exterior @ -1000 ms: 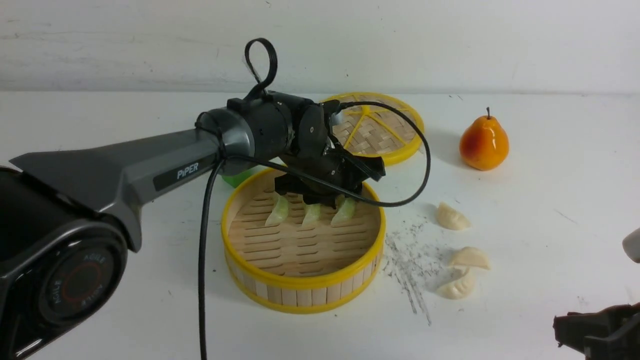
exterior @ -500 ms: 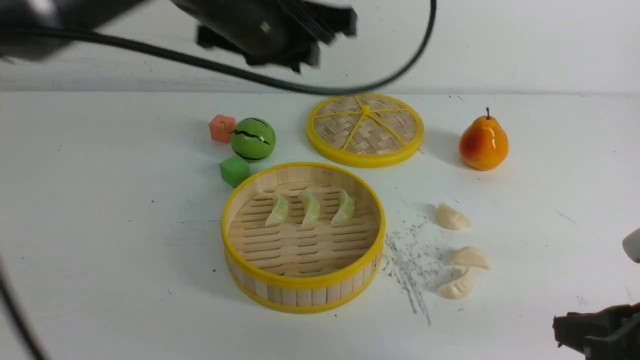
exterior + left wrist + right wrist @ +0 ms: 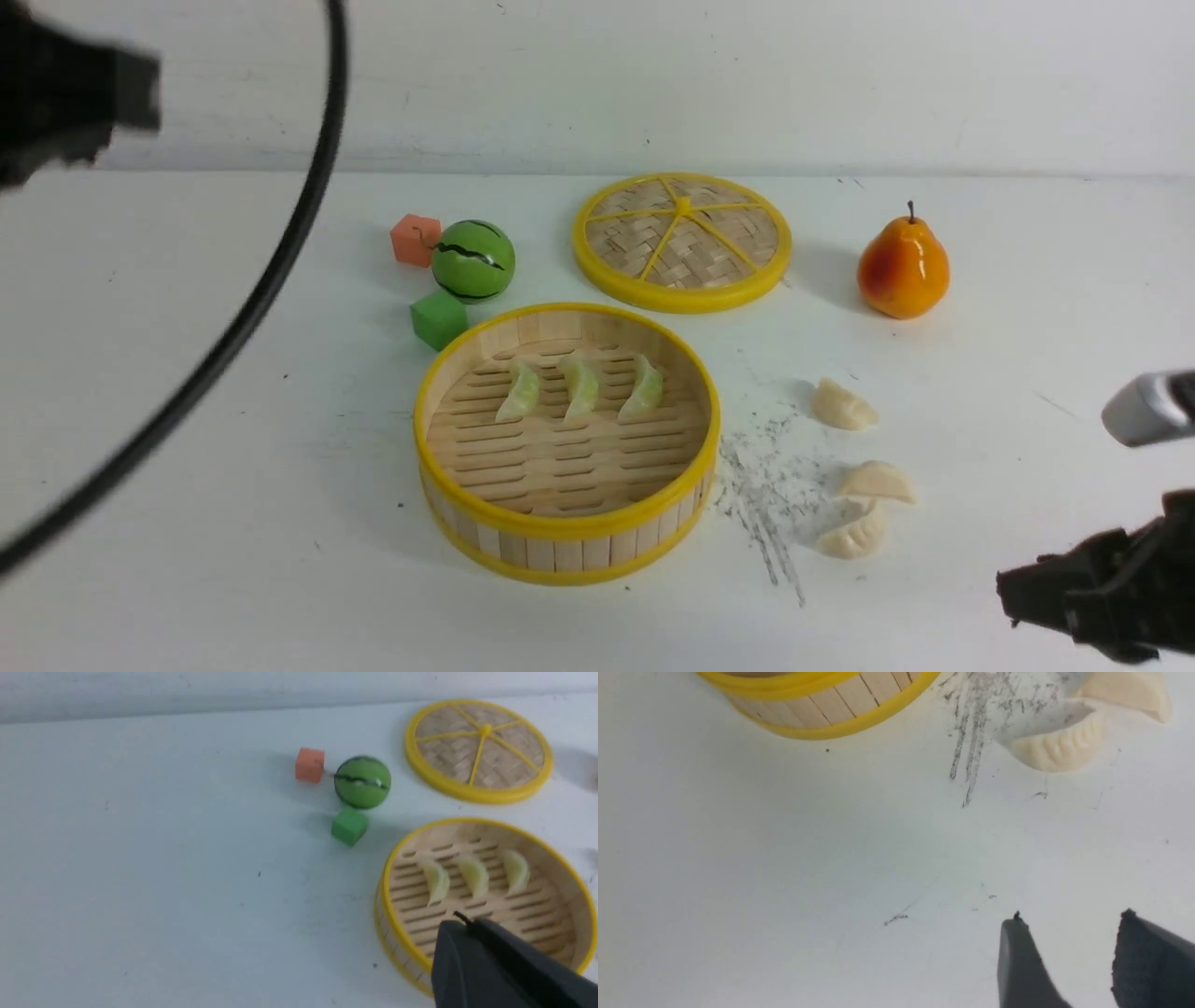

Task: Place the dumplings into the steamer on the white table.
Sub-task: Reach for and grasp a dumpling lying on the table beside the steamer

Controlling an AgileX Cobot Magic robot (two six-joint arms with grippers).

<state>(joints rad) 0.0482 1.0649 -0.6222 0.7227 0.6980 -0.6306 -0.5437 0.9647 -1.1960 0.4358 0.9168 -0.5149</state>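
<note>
Front view: the steamer [image 3: 565, 551] stood at the centre of the white desk [image 3: 280, 504] with three green dumplings [image 3: 518, 392] [image 3: 581, 385] [image 3: 644, 387] in a row on its slat floor, toward its far wall. Three cream dumplings [image 3: 843, 405] [image 3: 878, 482] [image 3: 854, 537] lay on the desk at 3 to 4 o'clock from the steamer, beside a patch of grey specks [image 3: 761, 485]. The lid [image 3: 681, 241] lay flat at 1 o'clock, the pear [image 3: 904, 266] at 2 o'clock, the watermelon ball [image 3: 472, 260] and orange cube [image 3: 415, 239] at 11 o'clock, and the green cube [image 3: 438, 318] at 10 o'clock. The right end effector [image 3: 1013, 590] hung low at 4 o'clock, well apart from the steamer. Left wrist view: the left end effector [image 3: 460, 919] was clenched, grasping nothing, high up and well away from the steamer. Right wrist view: the right end effector was released, its fingers apart over bare desk, with nothing between them and two cream dumplings near.
</note>
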